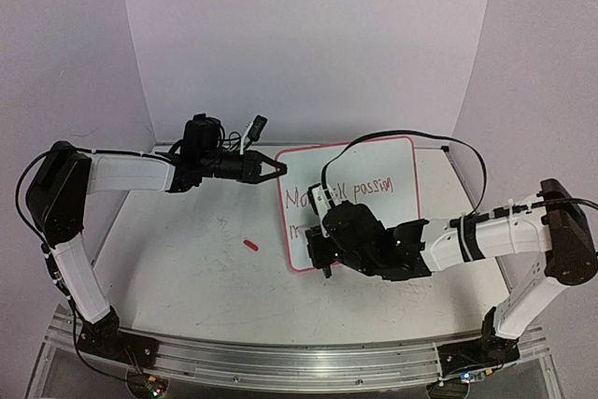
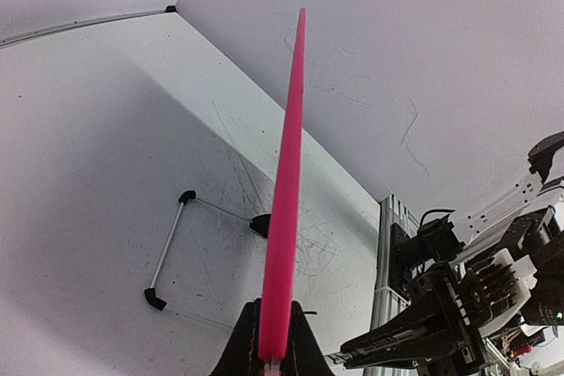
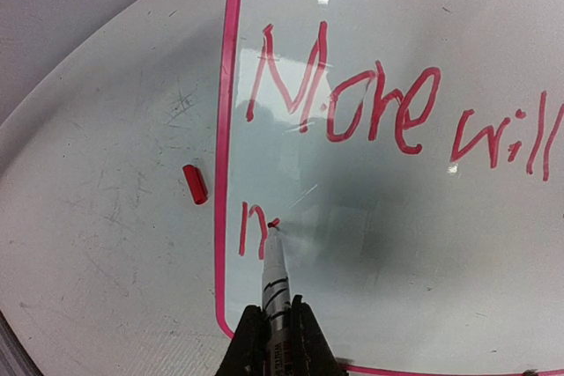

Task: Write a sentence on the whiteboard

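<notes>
**Line two runs rightward from the marker tip**

Your right pincer [image 3: 275, 328] is clenched on the marker [image 3: 276, 279]. Its tip touches the whiteboard [image 3: 414, 253] near the lower-left corner, just past the first red stroke. The sentence [image 3: 352, 99] lies above, along the whiteboard's long axis, so I'd judge travel goes rightward, parallel to it. At the whiteboard's upper-left edge, your left pincer [image 2: 271, 345] is clamped on the rim

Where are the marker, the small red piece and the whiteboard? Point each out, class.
marker [image 3: 275, 266]: right wrist view, on its white barrel.
small red piece [image 3: 196, 184]: right wrist view, on its middle.
whiteboard [image 2: 285, 209]: left wrist view, on its pink rim, seen edge-on.
</notes>
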{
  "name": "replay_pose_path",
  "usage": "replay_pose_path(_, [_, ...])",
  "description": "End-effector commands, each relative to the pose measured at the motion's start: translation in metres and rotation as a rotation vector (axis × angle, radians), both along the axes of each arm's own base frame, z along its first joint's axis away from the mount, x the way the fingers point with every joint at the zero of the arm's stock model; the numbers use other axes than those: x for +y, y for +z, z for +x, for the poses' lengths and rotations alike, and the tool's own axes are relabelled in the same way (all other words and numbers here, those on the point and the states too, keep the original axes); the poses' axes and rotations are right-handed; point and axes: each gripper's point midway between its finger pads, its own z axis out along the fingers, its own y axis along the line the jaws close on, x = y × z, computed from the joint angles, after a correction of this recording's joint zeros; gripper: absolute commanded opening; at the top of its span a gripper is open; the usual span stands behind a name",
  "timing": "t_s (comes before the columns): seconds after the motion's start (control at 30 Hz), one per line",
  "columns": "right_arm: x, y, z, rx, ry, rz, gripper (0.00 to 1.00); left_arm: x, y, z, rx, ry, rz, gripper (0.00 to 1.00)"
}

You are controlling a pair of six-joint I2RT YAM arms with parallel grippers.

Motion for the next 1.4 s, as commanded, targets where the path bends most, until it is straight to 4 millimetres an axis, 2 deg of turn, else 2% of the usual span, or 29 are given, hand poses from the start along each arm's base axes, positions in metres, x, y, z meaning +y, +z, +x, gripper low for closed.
replay_pose_path(0.0, [-0.003, 0.007, 0.005, -0.012, -0.032, 0.012, 0.0, -0.005, 0.014, -0.008, -0.019, -0.016, 0.001, 0.0])
replay_pose_path(0.37, [-0.015, -0.007, -0.004, 0.037, -0.035, 0.012, 0.0, -0.005, 0.014, -0.009, -0.019, -0.016, 0.002, 0.0])
replay_pose_path(0.7, [-0.02, 0.002, 0.002, 0.006, -0.081, 0.016, 0.0, -0.006, 0.013, -0.008, -0.019, -0.016, 0.004, 0.0])
replay_pose_path(1.1, [-0.009, 0.027, 0.013, -0.056, -0.098, 0.052, 0.0, -0.006, 0.013, -0.008, -0.02, -0.015, 0.005, 0.0])
replay_pose_path(1.37, [0.002, 0.016, 0.01, -0.025, -0.056, 0.046, 0.0, -0.005, 0.015, -0.009, -0.025, -0.015, 0.003, 0.0])
